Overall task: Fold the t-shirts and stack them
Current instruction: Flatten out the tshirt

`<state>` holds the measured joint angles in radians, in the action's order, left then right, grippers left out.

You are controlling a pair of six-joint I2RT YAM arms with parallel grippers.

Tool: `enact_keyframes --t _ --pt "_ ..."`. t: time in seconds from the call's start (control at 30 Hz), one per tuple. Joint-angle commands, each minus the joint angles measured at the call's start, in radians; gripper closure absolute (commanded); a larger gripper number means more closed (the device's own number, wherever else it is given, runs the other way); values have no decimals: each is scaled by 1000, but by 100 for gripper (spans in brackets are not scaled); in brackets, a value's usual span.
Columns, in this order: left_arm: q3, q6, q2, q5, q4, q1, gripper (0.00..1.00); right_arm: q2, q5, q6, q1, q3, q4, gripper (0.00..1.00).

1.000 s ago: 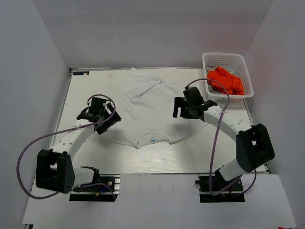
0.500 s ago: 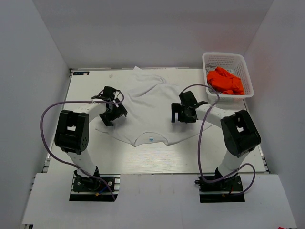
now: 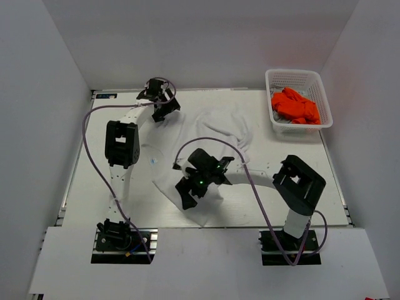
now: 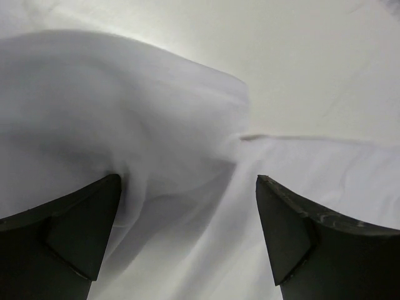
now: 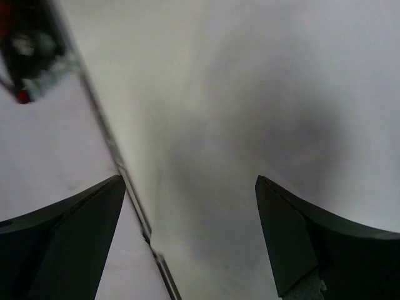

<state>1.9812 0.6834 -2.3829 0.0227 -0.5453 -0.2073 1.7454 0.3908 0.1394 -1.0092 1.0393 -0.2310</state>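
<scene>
A plain white t-shirt (image 3: 215, 128) lies crumpled and skewed across the middle of the table, its small neck label (image 3: 154, 162) toward the left. My left gripper (image 3: 161, 115) is open at the shirt's far left corner; in the left wrist view its jaws (image 4: 187, 181) stand wide over a fold of the white cloth (image 4: 144, 119), holding nothing. My right gripper (image 3: 187, 200) hangs open over the shirt's near edge; the right wrist view shows its jaws (image 5: 190, 181) wide above blurred white cloth (image 5: 250, 94). An orange t-shirt (image 3: 295, 106) sits bunched in the basket.
The white lattice basket (image 3: 294, 72) stands at the back right corner. White walls close in the back and both sides of the table (image 3: 300, 169). The table's front edge rail (image 5: 106, 137) runs close to my right gripper.
My left arm swung from the shirt's left side to the far back left. My right arm crossed from the right to the front centre. The white t-shirt has turned and bunched up.
</scene>
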Motion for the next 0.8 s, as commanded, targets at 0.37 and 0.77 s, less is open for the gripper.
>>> enact_keyframes --t 0.37,0.77 --pt "125 -223 120 171 61 -33 0 -228 -335 117 83 11 233 10" --pt "-882 -173 669 125 228 -118 0 -362 -512 341 468 -175 -65 10"
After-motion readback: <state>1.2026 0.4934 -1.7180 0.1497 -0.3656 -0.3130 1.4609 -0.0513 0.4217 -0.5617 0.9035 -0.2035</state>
